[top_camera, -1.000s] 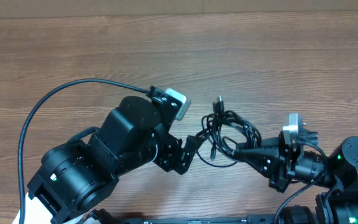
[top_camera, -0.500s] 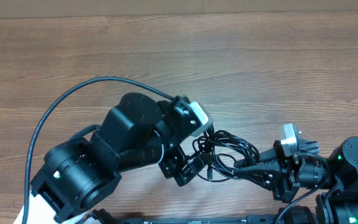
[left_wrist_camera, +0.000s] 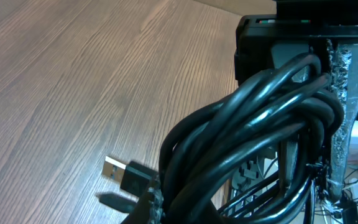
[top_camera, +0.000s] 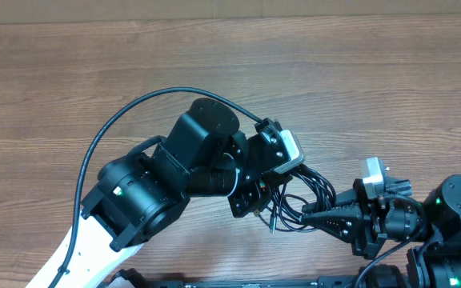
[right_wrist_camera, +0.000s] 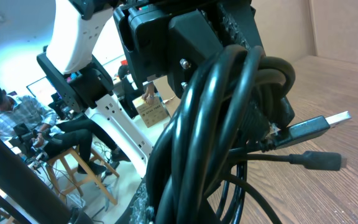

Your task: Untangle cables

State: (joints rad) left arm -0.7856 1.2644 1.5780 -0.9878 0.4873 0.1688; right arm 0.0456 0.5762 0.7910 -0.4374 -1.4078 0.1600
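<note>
The cables (top_camera: 304, 194) form a knotted black bundle of loops between the two arms. My left gripper (top_camera: 260, 194) is shut on the bundle's left side. In the left wrist view the thick loops (left_wrist_camera: 253, 124) fill the space between its jaws (left_wrist_camera: 247, 171), and a USB plug (left_wrist_camera: 122, 173) hangs over the wood below. My right gripper (top_camera: 309, 216) points left and is shut on the bundle's lower right. In the right wrist view the loops (right_wrist_camera: 210, 137) rise from its jaws (right_wrist_camera: 210, 208), with a USB plug (right_wrist_camera: 321, 124) and a small plug (right_wrist_camera: 319, 162) sticking out to the right.
The wooden table (top_camera: 358, 80) stretches behind both arms. The left arm's thick black wire (top_camera: 126, 120) arcs over the table at the left. The left gripper's body (right_wrist_camera: 185, 37) sits right behind the bundle in the right wrist view. The table top is well below the grippers.
The left arm has swung right onto the bundle, and its open jaws have shut on the cables. The right gripper has kept its hold and barely moved.
</note>
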